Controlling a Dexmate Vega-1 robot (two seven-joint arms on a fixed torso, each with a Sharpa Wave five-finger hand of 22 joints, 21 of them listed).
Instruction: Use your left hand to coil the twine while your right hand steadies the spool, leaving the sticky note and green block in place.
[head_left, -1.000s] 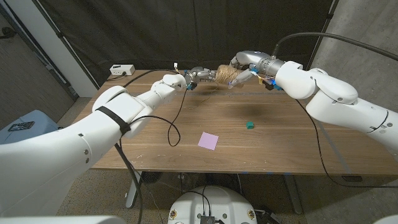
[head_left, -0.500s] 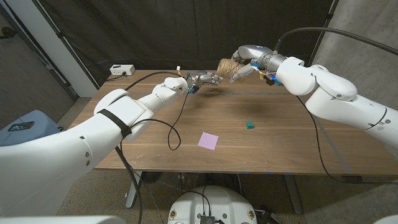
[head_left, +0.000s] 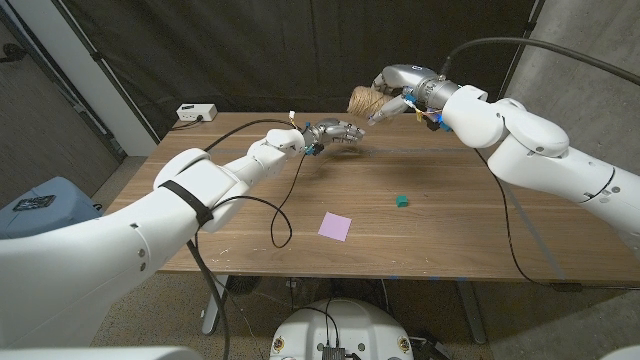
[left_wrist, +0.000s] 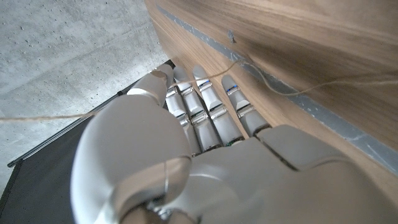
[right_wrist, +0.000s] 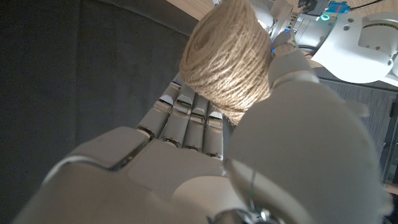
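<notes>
Right hand (head_left: 392, 97) grips the twine spool (head_left: 366, 100) aloft; left hand (head_left: 335, 132), fingers together under a strand, should wind with even tension, keeping the spool still.

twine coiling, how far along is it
Done: the right hand holds the spool raised over the table's far edge. In hand: a strand of twine runs past the left hand. Left: the winding itself. The sticky note and green block lie untouched.
</notes>
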